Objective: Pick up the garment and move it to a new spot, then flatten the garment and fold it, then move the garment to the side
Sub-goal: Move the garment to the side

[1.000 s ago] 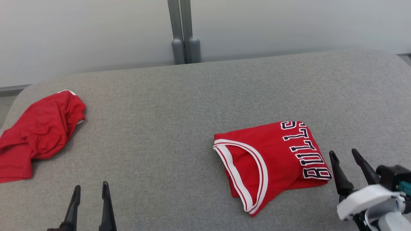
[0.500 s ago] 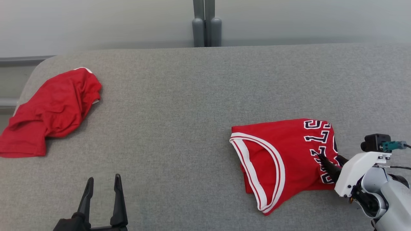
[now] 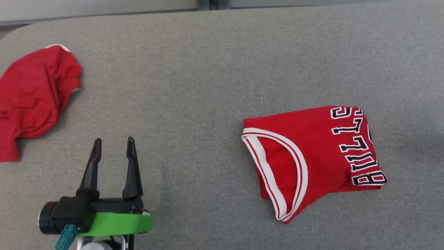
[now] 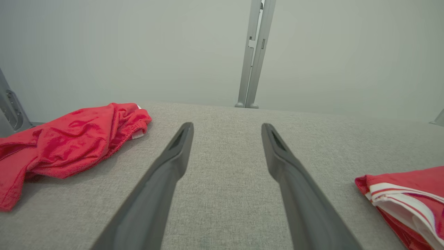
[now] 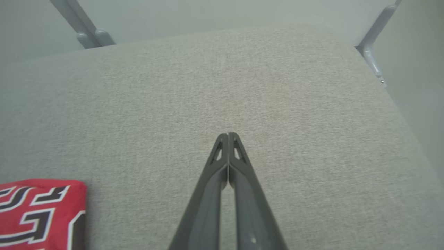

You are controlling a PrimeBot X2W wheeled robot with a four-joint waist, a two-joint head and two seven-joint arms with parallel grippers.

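The garment (image 3: 312, 156) lies folded on the tabletop (image 3: 208, 69), far right of the wide-open, empty left end effector (image 3: 114, 140); the right end effector (image 5: 228, 135) is pinched on nothing, so I would lift both away gently, not bumping the fold.

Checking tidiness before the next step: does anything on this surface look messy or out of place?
Yes. The red garment at the far left lies crumpled in a heap. The folded jersey is neat, except one trimmed corner juts toward the robot.
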